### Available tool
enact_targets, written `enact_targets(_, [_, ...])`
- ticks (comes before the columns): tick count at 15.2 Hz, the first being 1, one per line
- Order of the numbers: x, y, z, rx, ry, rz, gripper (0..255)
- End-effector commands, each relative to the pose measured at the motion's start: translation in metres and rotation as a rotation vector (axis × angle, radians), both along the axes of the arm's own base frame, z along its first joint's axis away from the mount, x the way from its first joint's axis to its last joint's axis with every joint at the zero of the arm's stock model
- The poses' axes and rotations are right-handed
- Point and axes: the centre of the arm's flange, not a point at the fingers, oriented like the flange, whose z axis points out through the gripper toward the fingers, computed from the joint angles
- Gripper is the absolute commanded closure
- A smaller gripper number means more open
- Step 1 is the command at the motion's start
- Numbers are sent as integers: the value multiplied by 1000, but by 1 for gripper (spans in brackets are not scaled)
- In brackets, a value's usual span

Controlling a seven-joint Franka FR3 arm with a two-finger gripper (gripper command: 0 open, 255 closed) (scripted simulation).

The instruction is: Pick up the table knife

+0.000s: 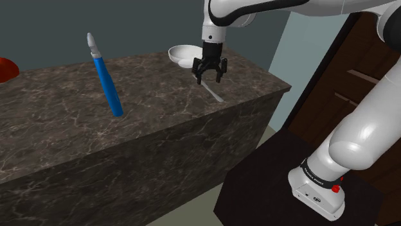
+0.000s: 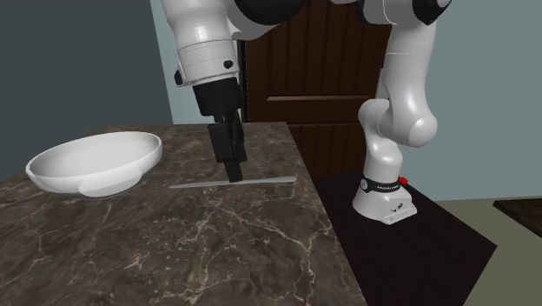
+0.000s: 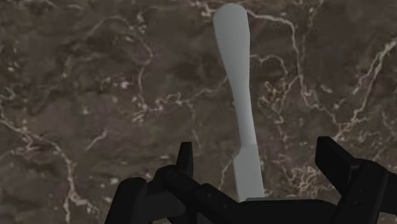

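A plain grey table knife (image 3: 240, 102) lies flat on the dark marble counter (image 3: 95, 95). My black gripper (image 3: 261, 167) hangs just above it, open, with one finger (image 3: 185, 160) on each side of the blade and neither touching it. From the shoulder view the gripper (image 1: 211, 78) points straight down over the knife (image 1: 215, 94), near the counter's far right end. In the second exterior view the gripper (image 2: 235, 172) stands almost on the middle of the knife (image 2: 261, 181), which lies across the counter near its edge.
A white shallow bowl (image 1: 183, 54) (image 2: 95, 162) sits just beyond the knife. A blue-handled tool (image 1: 106, 80) stands tilted mid-counter, and a red object (image 1: 6, 68) shows at the far left. The counter edge (image 2: 334, 235) drops to my dark stand (image 1: 283, 186); a brown door (image 2: 304, 78) is behind.
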Motion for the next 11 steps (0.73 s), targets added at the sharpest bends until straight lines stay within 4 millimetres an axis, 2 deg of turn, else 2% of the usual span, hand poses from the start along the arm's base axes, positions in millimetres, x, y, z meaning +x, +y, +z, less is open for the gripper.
enact_targets(1, [1,0,-9,0,0,0,0])
enact_targets(4, [1,0,-17,0,0,0,0])
enact_targets(5, [1,1,-17,0,0,0,255])
enact_targets(11, [2,2,-16,0,0,0,255])
